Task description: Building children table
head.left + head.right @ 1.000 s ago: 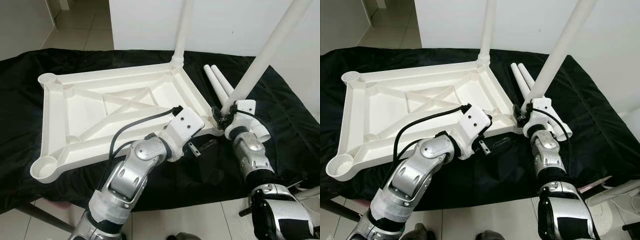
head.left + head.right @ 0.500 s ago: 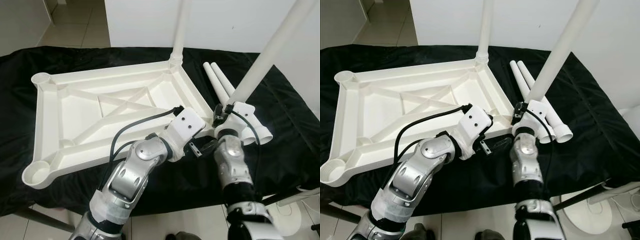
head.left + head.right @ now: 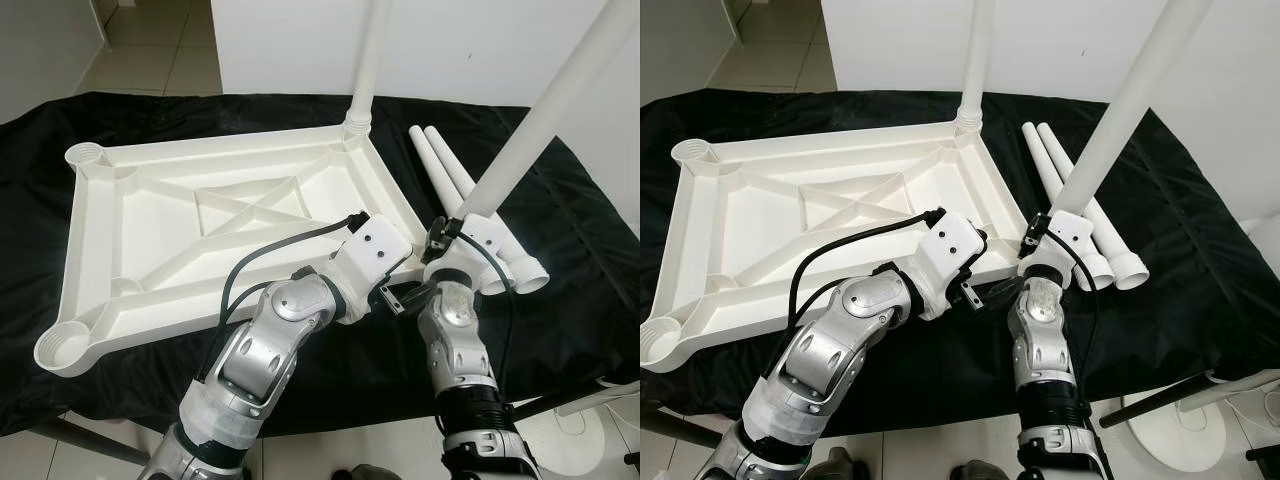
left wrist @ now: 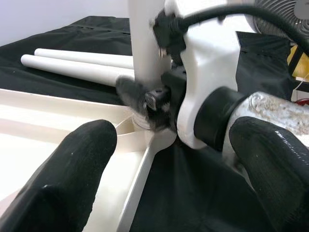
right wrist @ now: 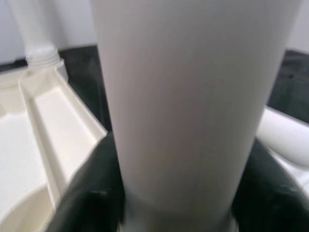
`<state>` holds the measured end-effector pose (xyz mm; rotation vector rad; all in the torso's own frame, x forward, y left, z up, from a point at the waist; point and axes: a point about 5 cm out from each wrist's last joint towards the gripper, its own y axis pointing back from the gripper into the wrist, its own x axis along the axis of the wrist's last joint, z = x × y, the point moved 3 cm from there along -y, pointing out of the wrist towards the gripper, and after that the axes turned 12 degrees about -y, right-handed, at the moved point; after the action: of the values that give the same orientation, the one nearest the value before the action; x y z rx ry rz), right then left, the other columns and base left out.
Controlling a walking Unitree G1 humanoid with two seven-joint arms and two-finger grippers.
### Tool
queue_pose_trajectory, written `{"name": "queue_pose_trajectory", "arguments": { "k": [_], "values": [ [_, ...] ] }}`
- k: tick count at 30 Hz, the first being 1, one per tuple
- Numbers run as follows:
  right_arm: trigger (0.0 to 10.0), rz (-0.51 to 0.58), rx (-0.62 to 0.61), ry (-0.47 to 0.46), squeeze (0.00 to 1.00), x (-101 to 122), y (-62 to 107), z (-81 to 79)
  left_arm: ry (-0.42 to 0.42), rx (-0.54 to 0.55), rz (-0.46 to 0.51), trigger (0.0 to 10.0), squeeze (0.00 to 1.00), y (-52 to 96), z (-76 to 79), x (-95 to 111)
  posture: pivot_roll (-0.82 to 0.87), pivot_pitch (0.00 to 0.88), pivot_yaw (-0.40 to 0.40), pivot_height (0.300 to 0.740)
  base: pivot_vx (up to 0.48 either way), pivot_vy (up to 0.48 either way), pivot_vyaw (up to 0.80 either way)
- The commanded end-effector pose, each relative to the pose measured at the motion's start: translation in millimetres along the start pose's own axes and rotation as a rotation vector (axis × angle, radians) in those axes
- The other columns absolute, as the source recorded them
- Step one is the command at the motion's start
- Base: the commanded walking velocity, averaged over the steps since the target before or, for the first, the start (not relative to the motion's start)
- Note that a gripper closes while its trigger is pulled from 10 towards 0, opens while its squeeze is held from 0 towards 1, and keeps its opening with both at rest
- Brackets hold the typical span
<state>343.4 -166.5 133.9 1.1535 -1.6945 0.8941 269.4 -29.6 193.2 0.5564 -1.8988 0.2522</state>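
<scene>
A white tabletop (image 3: 200, 230) lies upside down on a black cloth (image 3: 560, 260) covering the worktop, its ribbed underside up, with empty sockets (image 3: 62, 345) at its left corners. At the far right corner a leg (image 3: 365, 60) stands upright in its socket. The left pincer (image 4: 169, 164) sits at the tabletop's near right corner, its fingers (image 4: 72, 169) spread wide and released, one over the tabletop's inside and one over the cloth. Just past it, the right pincer (image 5: 169, 203) is clenched around the base of a second leg (image 3: 545, 105), which rises tilted from the near right corner socket. Two spare legs (image 3: 445, 175) lie side by side on the cloth, right of the tabletop, behind the right pincer.
</scene>
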Motion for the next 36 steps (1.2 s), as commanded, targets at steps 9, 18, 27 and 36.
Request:
{"name": "queue_pose_trajectory", "arguments": {
  "k": [9, 18, 27, 36],
  "values": [
    [10.0, 0.009, 0.106, 0.022, 1.00, 4.3, 3.7, 7.5, -0.010, 0.037, 0.009, 10.0, 0.00, 0.1, -0.4, 3.6, -0.06, 0.012, -0.032, 0.740, 0.000, 0.000, 0.00],
    [10.0, -0.025, 0.216, 0.040, 0.00, 8.4, -2.9, 13.5, -0.012, 0.033, 0.009, 10.0, 0.00, 0.0, -0.2, 3.4, -0.07, 0.013, -0.030, 0.740, 0.000, 0.000, 0.00],
    [10.0, -0.076, 0.478, 0.109, 0.00, 18.1, -16.3, 12.2, -0.015, 0.030, 0.008, 10.0, 0.00, -0.1, -0.2, 3.2, -0.07, 0.016, -0.031, 0.740, 0.000, 0.000, 0.00],
    [10.0, -0.188, 0.700, 0.215, 0.00, 19.6, -33.5, 15.5, -0.019, 0.031, 0.007, 10.0, 0.00, 0.1, -1.5, 3.5, -0.06, 0.018, -0.025, 0.740, 0.000, 0.000, 0.00]
  ]
}}
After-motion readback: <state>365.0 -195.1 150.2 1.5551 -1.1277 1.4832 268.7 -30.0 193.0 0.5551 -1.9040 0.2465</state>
